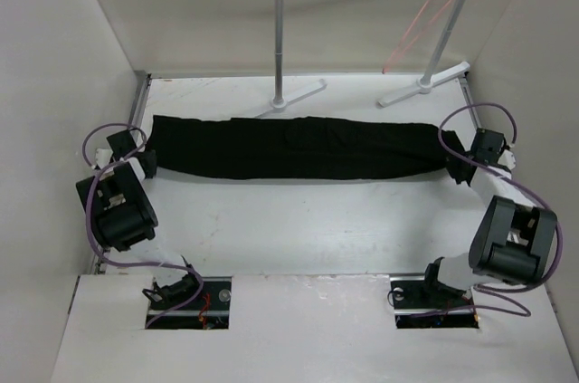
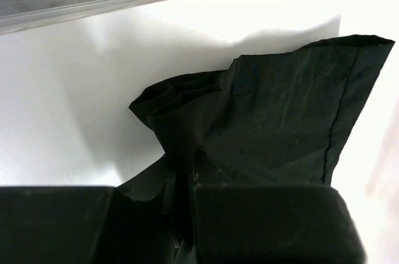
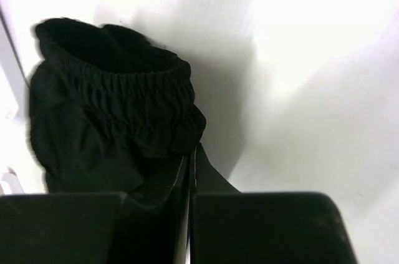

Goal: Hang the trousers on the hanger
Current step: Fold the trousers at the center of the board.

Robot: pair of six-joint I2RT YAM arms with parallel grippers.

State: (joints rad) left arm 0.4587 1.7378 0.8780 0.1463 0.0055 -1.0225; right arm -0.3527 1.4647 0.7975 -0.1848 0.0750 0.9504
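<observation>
left gripper (image 2: 187, 196): fingers pressed together on a fold of the trousers (image 2: 280, 114) at the leg-hem end; the cloth bunches just ahead of the tips and fans out to their right.
right gripper (image 3: 189, 198): also closed, pinching a flap just below the gathered elastic waistband, which humps up ahead and to the left of the tips.
where the trousers lie: stretched flat on the table (image 1: 298, 229) in one long band running from one pair of fingers to the other, each end in a pinch.
handling, as I judge it: light and limp, perhaps a little slippery; the middle would sag once lifted, and a thin pinch of one layer could slide out.
where to hold: the two ends look sound; the stitched hem and the thick waistband should give the firmest bite.
rack (image 1: 280, 39): grey, its feet standing along the far edge of the cloth, the left one partly under it, between the two grippers.
hanger (image 1: 412, 30): hung from the rack's top bar, far beyond the right fingers and above them, well apart from the cloth.
in the way: the rack's posts and feet stand between the cloth and the hanger; the wire is thin and would likely swing if touched.
</observation>
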